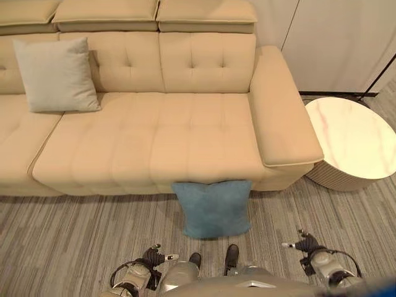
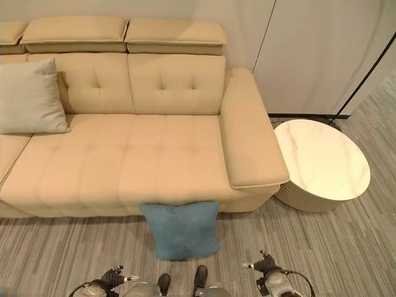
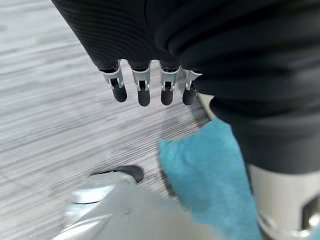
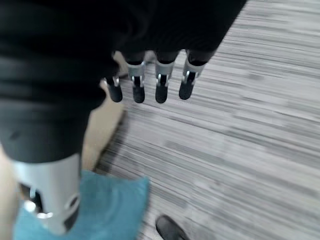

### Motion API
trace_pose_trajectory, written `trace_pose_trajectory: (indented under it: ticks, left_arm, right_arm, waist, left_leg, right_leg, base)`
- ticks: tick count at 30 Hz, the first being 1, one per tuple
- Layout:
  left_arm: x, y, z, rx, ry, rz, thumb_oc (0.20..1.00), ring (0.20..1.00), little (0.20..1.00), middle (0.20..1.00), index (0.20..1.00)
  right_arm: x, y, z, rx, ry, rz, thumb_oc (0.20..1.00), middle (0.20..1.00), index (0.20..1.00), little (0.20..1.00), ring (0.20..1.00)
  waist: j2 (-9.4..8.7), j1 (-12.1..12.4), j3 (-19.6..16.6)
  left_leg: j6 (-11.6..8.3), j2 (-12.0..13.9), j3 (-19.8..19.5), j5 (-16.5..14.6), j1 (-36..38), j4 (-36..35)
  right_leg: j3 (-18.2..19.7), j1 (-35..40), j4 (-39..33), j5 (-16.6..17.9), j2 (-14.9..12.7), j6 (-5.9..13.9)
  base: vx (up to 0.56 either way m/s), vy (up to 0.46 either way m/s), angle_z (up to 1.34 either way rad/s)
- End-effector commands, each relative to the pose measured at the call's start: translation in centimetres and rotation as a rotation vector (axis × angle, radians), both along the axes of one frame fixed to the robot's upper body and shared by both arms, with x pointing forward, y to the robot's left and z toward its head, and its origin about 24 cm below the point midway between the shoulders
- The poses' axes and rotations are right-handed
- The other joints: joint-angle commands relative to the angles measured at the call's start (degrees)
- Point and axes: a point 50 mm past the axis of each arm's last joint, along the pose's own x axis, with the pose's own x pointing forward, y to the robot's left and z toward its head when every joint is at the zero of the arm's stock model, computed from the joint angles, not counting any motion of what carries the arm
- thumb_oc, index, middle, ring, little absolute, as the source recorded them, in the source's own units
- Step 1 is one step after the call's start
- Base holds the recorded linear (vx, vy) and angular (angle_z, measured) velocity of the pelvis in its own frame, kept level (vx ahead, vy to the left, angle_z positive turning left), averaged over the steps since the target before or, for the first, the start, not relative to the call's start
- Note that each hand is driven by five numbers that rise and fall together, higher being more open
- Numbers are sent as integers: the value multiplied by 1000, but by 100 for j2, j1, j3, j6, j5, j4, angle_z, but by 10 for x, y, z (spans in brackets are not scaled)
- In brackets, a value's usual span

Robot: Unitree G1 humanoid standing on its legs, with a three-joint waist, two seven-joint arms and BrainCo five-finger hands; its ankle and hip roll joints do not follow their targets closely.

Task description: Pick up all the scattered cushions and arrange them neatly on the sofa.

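Note:
A blue cushion [image 1: 212, 208] leans upright on the floor against the front of the beige sofa [image 1: 154, 142], below its right seat. A pale grey cushion [image 1: 55, 75] stands against the sofa's backrest at the left. My left hand [image 1: 154, 257] hangs low near the floor, left of the blue cushion [image 3: 210, 175], its fingers [image 3: 142, 92] straight and holding nothing. My right hand [image 1: 304, 245] hangs to the right of the blue cushion [image 4: 95, 212], fingers [image 4: 160, 90] straight and empty too.
A round white marble-topped side table [image 1: 351, 139] stands right of the sofa's armrest [image 1: 281, 111]. Grey striped carpet [image 1: 74, 235] covers the floor in front. White wall panels [image 2: 309, 55] rise behind the table.

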Motion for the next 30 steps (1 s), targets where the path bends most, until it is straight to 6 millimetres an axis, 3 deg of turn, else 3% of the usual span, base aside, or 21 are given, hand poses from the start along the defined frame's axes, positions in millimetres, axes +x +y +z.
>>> trace_pose_trajectory:
  ticks: [1, 10, 13, 15, 17, 18, 22, 24, 25, 26, 30]
  left_arm:
    - [8, 7, 4, 23, -30, -5, 1000, 1000, 1000, 1000, 1000]
    - [1, 22, 6, 62, -12, 23, 1000, 1000, 1000, 1000, 1000]
    - [12, 26, 11, 73, -61, 42, 1000, 1000, 1000, 1000, 1000]
    - [38, 32, 24, 81, -173, 88, 1000, 1000, 1000, 1000, 1000]
    - [84, 37, 52, 68, -388, 172, 1000, 1000, 1000, 1000, 1000]
    - [97, 36, 61, 58, -450, 201, 1000, 1000, 1000, 1000, 1000]
    - [133, 31, 89, -4, -643, 319, 1000, 1000, 1000, 1000, 1000]
    - [149, 29, 103, -36, -714, 367, 1000, 1000, 1000, 1000, 1000]
    - [161, 28, 114, -51, -764, 378, 1000, 1000, 1000, 1000, 1000]
    - [177, 27, 131, -74, -832, 391, 1000, 1000, 1000, 1000, 1000]
    - [213, 21, 179, -130, -1012, 396, 1000, 1000, 1000, 1000, 1000]
  right_arm:
    - [-24, -16, -3, -39, 62, -44, 1000, 1000, 1000, 1000, 1000]
    - [-21, -4, -6, -21, 69, 0, 1000, 1000, 1000, 1000, 1000]
    - [-10, -2, -3, -22, 33, 11, 1000, 1000, 1000, 1000, 1000]
    - [14, 0, 6, -27, -51, 16, 1000, 1000, 1000, 1000, 1000]
    - [59, 1, 31, -39, -230, 5, 1000, 1000, 1000, 1000, 1000]
    - [73, 2, 40, -41, -287, 7, 1000, 1000, 1000, 1000, 1000]
    - [114, 5, 74, -56, -479, -12, 1000, 1000, 1000, 1000, 1000]
    - [136, 8, 95, -58, -584, -22, 1000, 1000, 1000, 1000, 1000]
    - [149, 9, 109, -59, -648, -29, 1000, 1000, 1000, 1000, 1000]
    - [169, 7, 136, -79, -758, -41, 1000, 1000, 1000, 1000, 1000]
    - [204, 4, 200, -65, -1024, -127, 1000, 1000, 1000, 1000, 1000]
  waist:
    - [37, -246, -181]
    - [-19, -184, -342]
    - [-53, -145, -275]
    - [-70, -109, -52]
    - [-60, -82, 344]
    - [-55, -66, 447]
    - [-41, -64, 690]
    - [-5, -78, 772]
    - [-10, -101, 835]
    - [9, -149, 925]
    - [110, -305, 1017]
  left_leg:
    - [119, 304, 755, -218, -78, -77]
    - [209, 205, 729, -128, 194, -722]
    - [248, 154, 691, -142, 92, -686]
    - [281, 122, 645, -135, -289, -524]
    - [291, 96, 627, -103, -1077, -141]
    - [288, 82, 631, -78, -1298, -39]
    - [251, 116, 661, -34, -2164, 404]
    - [190, 208, 639, -202, -2562, 670]
    - [177, 246, 664, -208, -2877, 842]
    - [163, 298, 657, -206, -3368, 1103]
    - [157, 401, 617, -212, -4709, 1693]
  right_leg:
    - [151, 93, 603, -591, -433, 904]
    - [188, 111, 596, -556, -474, 1024]
    - [213, -24, 693, -550, -518, 1042]
    - [275, -440, 935, -524, -590, 1051]
    - [369, -1341, 1440, -455, -698, 996]
    - [360, -1571, 1546, -435, -725, 973]
    - [368, -2440, 1950, -433, -814, 901]
    - [442, -2890, 2255, -583, -818, 930]
    - [467, -3172, 2386, -584, -828, 918]
    - [499, -3670, 2616, -589, -846, 900]
    - [621, -5013, 3184, -603, -888, 898]
  base:
    - [7, 31, 73]
    - [72, 89, 8]
    - [-44, 79, 4]
    - [-247, 70, 10]
    - [-425, 75, 1]
    - [-329, 30, 3]
    - [-178, -9, 6]
    - [-102, -31, -2]
    - [-243, -39, -1]
    - [-240, -41, 0]
    - [-155, -9, -12]
